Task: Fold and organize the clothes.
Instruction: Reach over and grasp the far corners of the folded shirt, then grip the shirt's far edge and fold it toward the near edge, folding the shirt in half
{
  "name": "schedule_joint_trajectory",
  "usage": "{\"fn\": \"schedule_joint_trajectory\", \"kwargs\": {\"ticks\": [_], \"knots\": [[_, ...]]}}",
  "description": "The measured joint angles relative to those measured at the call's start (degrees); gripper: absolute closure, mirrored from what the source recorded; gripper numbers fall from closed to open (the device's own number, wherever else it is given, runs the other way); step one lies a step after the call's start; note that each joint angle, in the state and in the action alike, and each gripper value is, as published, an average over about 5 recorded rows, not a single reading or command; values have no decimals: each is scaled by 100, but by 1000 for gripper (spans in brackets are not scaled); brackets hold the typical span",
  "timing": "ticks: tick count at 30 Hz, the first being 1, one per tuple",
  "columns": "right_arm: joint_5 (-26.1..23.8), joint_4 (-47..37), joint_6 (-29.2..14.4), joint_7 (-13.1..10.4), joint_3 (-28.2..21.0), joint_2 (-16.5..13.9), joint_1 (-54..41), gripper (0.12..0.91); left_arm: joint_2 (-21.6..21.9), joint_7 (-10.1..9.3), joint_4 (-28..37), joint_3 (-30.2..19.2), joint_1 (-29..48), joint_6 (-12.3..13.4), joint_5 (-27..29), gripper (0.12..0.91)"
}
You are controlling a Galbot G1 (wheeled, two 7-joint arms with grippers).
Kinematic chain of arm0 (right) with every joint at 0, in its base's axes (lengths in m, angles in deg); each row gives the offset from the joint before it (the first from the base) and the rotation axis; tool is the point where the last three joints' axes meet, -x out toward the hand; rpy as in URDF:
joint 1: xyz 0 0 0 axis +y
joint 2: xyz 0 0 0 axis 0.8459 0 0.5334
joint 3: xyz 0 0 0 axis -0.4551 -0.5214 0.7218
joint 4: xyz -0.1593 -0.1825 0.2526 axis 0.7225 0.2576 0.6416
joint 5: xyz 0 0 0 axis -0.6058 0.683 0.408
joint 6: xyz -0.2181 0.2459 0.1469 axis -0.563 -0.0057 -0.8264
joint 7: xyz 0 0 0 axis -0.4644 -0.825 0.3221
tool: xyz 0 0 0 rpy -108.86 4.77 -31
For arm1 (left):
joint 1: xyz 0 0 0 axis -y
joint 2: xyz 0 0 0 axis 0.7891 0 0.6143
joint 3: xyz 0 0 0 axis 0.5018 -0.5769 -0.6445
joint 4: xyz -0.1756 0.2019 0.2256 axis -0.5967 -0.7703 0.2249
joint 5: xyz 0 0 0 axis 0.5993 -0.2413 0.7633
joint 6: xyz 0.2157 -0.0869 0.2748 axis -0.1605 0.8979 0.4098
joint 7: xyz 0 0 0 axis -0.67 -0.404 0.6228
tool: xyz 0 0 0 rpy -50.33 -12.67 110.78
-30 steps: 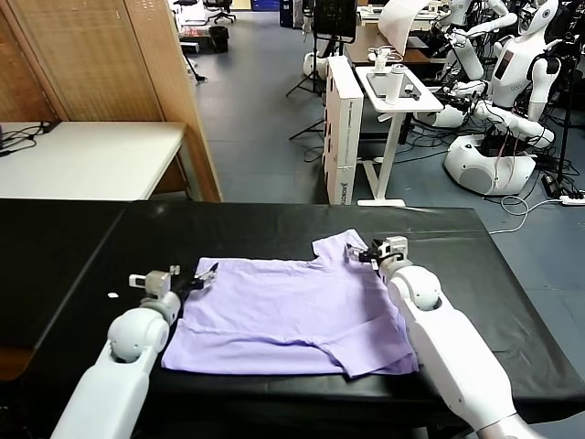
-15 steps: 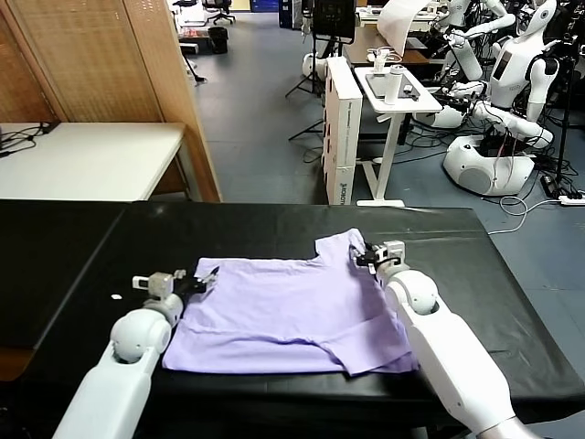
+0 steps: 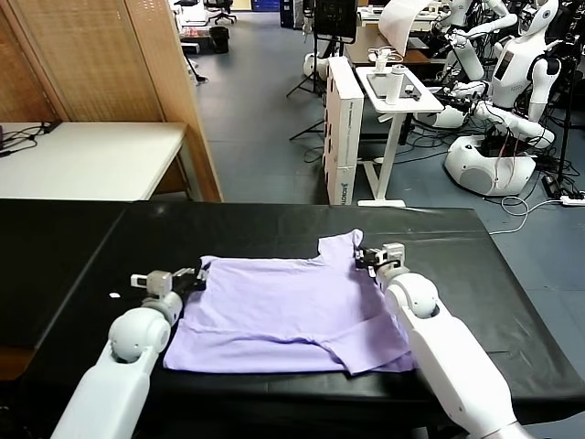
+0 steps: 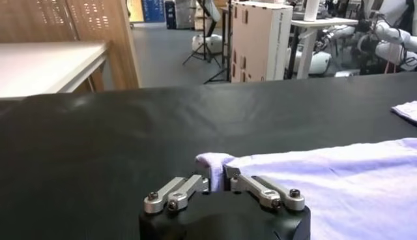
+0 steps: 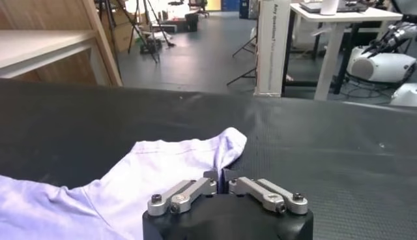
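The clothes are one light lavender T-shirt (image 3: 288,311) lying mostly flat on the black table (image 3: 274,224), plain side up. My left gripper (image 3: 194,277) is closing on the shirt's far left corner, and a pinch of lavender cloth (image 4: 215,163) stands up between its jaws (image 4: 217,179). My right gripper (image 3: 362,257) is shut on the far right corner by the sleeve (image 3: 338,245); a fold of fabric (image 5: 218,153) runs into its jaws (image 5: 221,180). Near the front right the shirt has a loose fold (image 3: 366,352).
A pale table (image 3: 91,160) and a wooden partition (image 3: 110,55) stand beyond the far left edge. A white cabinet (image 3: 343,128), a small white desk (image 3: 398,96) and parked white robots (image 3: 498,101) fill the floor behind. Bare black tabletop (image 3: 498,293) lies to the right.
Both grippers have gone from open to shut or closing on the shirt's far corners. The far edge of the shirt has shifted slightly away from me and lifted a little.
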State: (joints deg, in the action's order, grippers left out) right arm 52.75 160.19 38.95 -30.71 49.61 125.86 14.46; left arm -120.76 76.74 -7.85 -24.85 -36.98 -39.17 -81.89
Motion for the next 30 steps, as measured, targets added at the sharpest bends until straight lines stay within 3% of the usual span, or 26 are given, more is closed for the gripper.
{"fn": "schedule_joint_trajectory", "kwargs": {"ticks": [11, 20, 30], "knots": [[157, 343, -78, 20, 170, -56, 199, 879, 8, 15, -119, 42, -99, 81, 2, 880], [507, 1090, -22, -48, 458, -240, 652, 879, -5, 51, -442, 223, -406, 333, 169, 880], [750, 2271, 34, -65, 904, -525, 1524, 879, 92, 85, -1037, 495, -881, 198, 186, 880]]}}
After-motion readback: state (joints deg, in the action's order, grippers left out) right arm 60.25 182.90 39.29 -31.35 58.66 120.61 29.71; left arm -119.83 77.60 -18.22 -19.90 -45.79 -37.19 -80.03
